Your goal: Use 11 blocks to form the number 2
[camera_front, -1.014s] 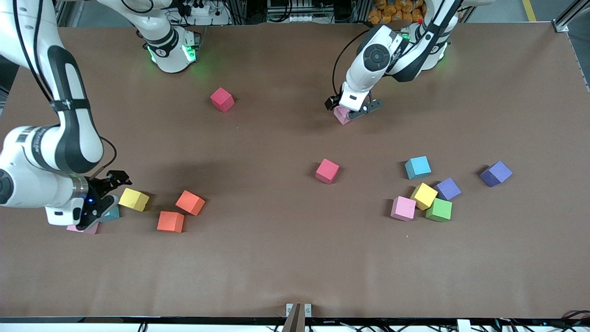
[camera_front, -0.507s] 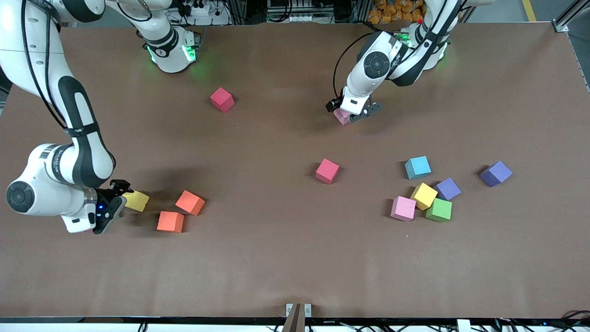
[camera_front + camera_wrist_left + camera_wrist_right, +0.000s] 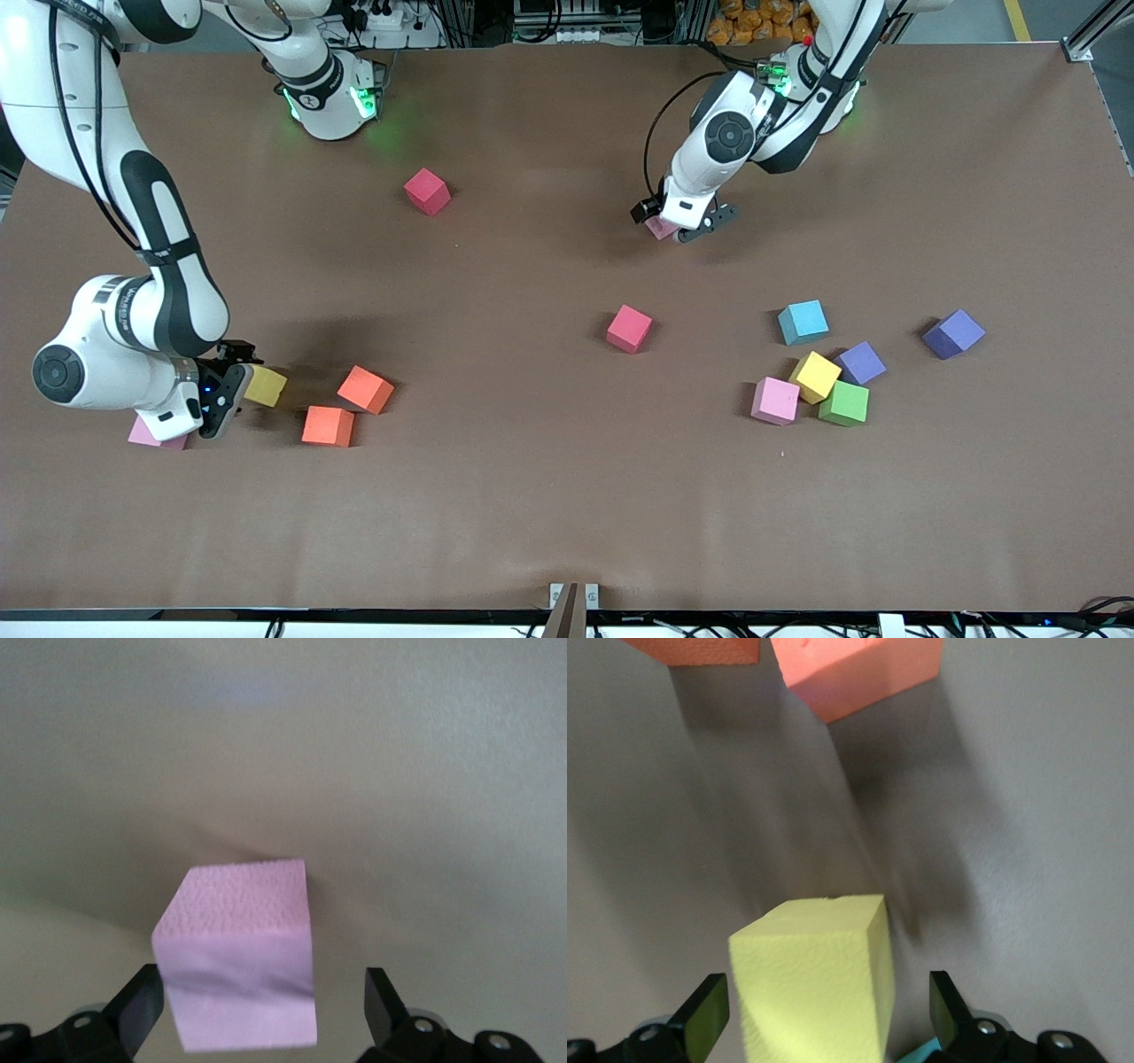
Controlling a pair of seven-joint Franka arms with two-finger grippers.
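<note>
The blocks lie scattered and no number 2 shows on the table. My left gripper (image 3: 677,227) is low over a pink block (image 3: 659,228) near the robots' side. It is open, and the pink block (image 3: 239,948) sits between its fingers (image 3: 381,1005) with a gap on one side. My right gripper (image 3: 232,390) is at the right arm's end of the table. It is open around a yellow block (image 3: 266,386), and in the right wrist view this yellow block (image 3: 815,983) sits near the left finger, with a gap to the right one. A sliver of a light blue block (image 3: 921,1052) shows beside it.
Two orange blocks (image 3: 365,389) (image 3: 327,426) lie beside the yellow one, and a pink block (image 3: 143,435) peeks from under the right hand. Red blocks (image 3: 427,190) (image 3: 629,329) lie mid-table. Light blue (image 3: 803,322), yellow (image 3: 814,377), pink (image 3: 774,400), green (image 3: 843,403) and purple cubes (image 3: 860,361) (image 3: 952,333) cluster toward the left arm's end.
My right gripper has moved off the pink and light blue blocks and come down around the yellow block. My left gripper has sunk lower over its pink block.
</note>
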